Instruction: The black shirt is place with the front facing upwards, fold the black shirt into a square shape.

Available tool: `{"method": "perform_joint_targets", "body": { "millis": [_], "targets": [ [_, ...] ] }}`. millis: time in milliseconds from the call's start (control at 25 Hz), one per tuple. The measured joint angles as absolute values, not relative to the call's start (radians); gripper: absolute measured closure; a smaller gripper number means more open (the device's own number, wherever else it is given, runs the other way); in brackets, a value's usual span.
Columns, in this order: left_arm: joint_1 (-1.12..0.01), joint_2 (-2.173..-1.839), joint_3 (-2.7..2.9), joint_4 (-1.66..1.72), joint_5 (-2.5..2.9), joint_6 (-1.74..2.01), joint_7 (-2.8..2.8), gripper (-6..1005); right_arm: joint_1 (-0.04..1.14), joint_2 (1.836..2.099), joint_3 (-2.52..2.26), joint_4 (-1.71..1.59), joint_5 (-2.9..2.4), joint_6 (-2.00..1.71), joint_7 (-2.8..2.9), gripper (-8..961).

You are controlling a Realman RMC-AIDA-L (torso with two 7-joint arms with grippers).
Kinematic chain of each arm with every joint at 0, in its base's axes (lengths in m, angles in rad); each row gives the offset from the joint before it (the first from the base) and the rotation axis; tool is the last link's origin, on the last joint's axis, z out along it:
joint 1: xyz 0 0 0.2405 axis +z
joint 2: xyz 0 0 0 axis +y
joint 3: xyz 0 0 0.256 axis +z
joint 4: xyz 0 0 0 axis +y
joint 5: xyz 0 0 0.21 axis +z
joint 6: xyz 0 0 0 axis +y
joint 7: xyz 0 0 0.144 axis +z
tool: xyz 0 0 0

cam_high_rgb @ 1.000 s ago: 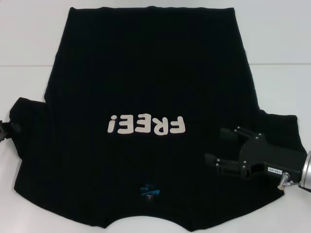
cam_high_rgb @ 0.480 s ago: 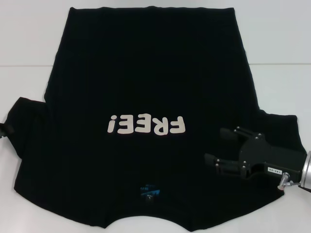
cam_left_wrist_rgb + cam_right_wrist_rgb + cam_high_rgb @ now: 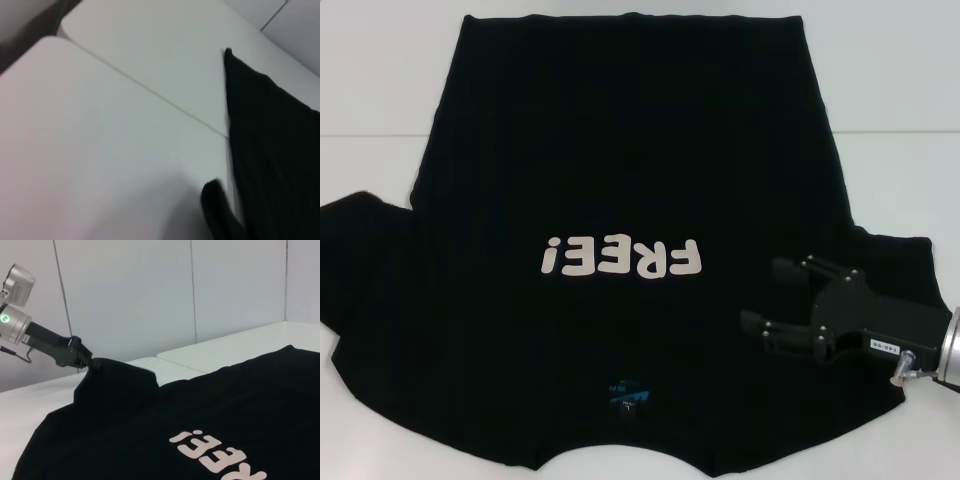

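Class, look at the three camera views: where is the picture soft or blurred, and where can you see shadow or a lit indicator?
Head view: evenly lit, the black shirt sharp, the right gripper above its sleeve. Left wrist view: soft, a faint shadow on the white table beside the cloth. Right wrist view: clear, a green light glows on the left arm, whose left gripper meets the raised sleeve.

One black shirt point(image 3: 620, 200) is lying on white tables pushed together. Two grippers are showing: the right gripper point(image 3: 768, 295) and the left gripper point(image 3: 85, 362).
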State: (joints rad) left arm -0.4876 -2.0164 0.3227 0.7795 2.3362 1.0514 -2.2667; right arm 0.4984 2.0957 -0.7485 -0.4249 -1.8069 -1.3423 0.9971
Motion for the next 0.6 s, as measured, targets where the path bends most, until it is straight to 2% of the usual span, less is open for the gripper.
{"method": "perform_joint_targets", "body": {
  "millis": [600],
  "targets": [
    [-0.52,-2.006,0.333,0.786,2.336,1.07,-2.301,971,0.5,2.097,-0.749,-0.425,-1.807,-1.341,0.997,29]
  ]
}}
